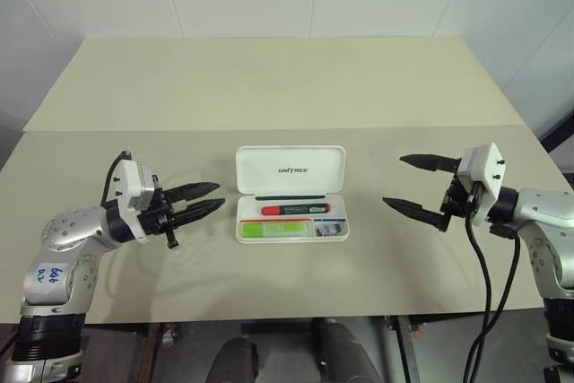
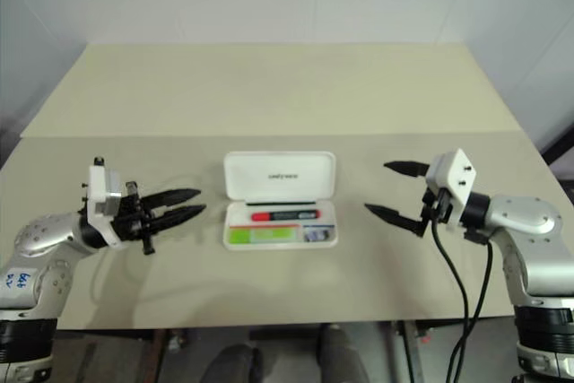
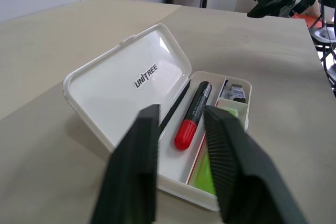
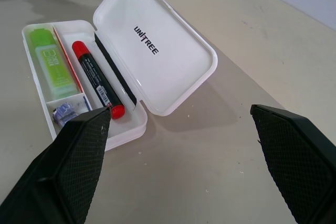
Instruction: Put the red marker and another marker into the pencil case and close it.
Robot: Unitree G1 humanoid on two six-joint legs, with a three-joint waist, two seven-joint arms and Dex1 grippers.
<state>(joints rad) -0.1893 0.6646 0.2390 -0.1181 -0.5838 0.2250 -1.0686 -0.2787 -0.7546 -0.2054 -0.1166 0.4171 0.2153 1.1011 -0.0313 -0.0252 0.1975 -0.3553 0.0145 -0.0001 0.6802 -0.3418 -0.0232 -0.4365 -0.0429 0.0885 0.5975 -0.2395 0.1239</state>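
left gripper (image 1: 208,201): sits left of centre in my head view, fingers nearly together with just a slim gap, nothing in them, aimed at the case from well off its side.
pencil case (image 1: 291,165): dead centre on the table (image 1: 269,78), lid propped up at the back, so I reckon closing is all that's left.
red marker (image 1: 294,209): already in the long slot below the lid.
green marker (image 1: 276,230): in the front compartment, bottom left of the tray.
right gripper (image 1: 413,184): right of centre, jaws spread wide, empty, hanging clear of the case.
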